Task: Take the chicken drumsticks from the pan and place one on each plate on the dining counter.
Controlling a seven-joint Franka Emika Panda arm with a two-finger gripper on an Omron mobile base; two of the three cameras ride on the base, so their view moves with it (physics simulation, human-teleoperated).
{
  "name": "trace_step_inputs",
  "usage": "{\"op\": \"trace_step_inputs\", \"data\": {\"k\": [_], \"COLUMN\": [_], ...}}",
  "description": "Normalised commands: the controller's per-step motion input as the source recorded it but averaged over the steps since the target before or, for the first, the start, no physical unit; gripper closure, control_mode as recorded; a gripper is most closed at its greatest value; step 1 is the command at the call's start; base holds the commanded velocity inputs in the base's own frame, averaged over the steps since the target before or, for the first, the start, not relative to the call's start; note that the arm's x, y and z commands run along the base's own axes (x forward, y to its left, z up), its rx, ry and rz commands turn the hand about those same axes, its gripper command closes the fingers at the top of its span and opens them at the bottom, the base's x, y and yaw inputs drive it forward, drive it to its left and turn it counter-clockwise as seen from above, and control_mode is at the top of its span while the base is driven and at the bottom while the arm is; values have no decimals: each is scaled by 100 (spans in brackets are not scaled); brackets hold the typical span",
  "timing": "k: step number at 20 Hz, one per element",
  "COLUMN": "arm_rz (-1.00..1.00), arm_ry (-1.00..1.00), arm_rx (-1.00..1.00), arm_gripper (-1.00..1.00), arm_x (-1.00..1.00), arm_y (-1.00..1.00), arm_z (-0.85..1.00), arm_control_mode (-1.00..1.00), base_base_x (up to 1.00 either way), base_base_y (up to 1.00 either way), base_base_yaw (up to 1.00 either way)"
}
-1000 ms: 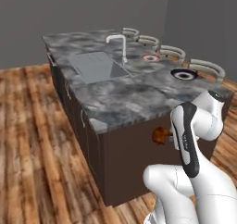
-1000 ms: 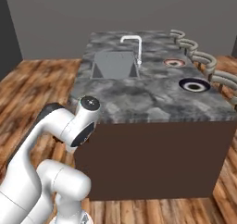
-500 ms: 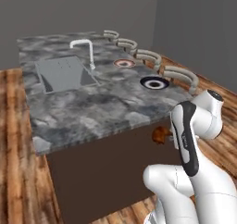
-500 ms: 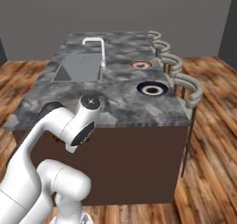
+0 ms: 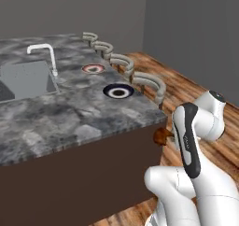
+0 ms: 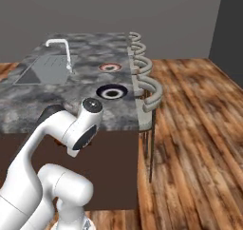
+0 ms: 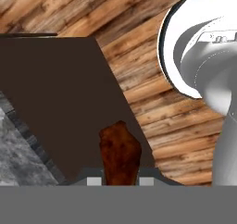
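My gripper (image 7: 120, 181) is shut on one chicken drumstick (image 7: 119, 152), a lumpy orange-brown piece that rises between the fingertips. In the left base view the same drumstick (image 5: 161, 136) hangs beside my forearm, below the dining counter's edge and in front of its dark base. On the grey marbled dining counter (image 5: 56, 115) lie two plates. The navy-rimmed plate (image 5: 118, 91) (image 6: 112, 91) is nearer the corner, and the reddish-brown-rimmed plate (image 5: 93, 68) (image 6: 109, 67) lies farther back. Both plates look bare. The pan is out of view.
A white tap (image 5: 45, 55) (image 6: 62, 51) stands by the sink basin (image 5: 22, 80) on the counter's left. Several curved stool backs (image 5: 148, 83) (image 6: 148, 92) line the counter's right edge. Wooden floor (image 6: 194, 134) spreads to the right.
The whole picture has shifted as the base drove around the counter; the plates now sit closer and more central. The arm keeps its pose with the drumstick in the gripper.
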Motion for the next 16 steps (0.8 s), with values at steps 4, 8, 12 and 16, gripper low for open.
{"op": "trace_step_inputs", "data": {"k": [4, 8, 12, 16], "arm_rz": [0, 0, 0, 0], "arm_ry": [0, 0, 0, 0], "arm_rx": [0, 0, 0, 0], "arm_gripper": [100, 100, 100, 100], "arm_x": [0, 0, 0, 0], "arm_y": [0, 0, 0, 0], "arm_z": [0, 0, 0, 0], "arm_control_mode": [100, 100, 100, 100], "base_base_x": [0, 12, 26, 36], "base_base_y": [-100, -100, -100, -100], "base_base_yaw": [0, 1, 13, 23]}}
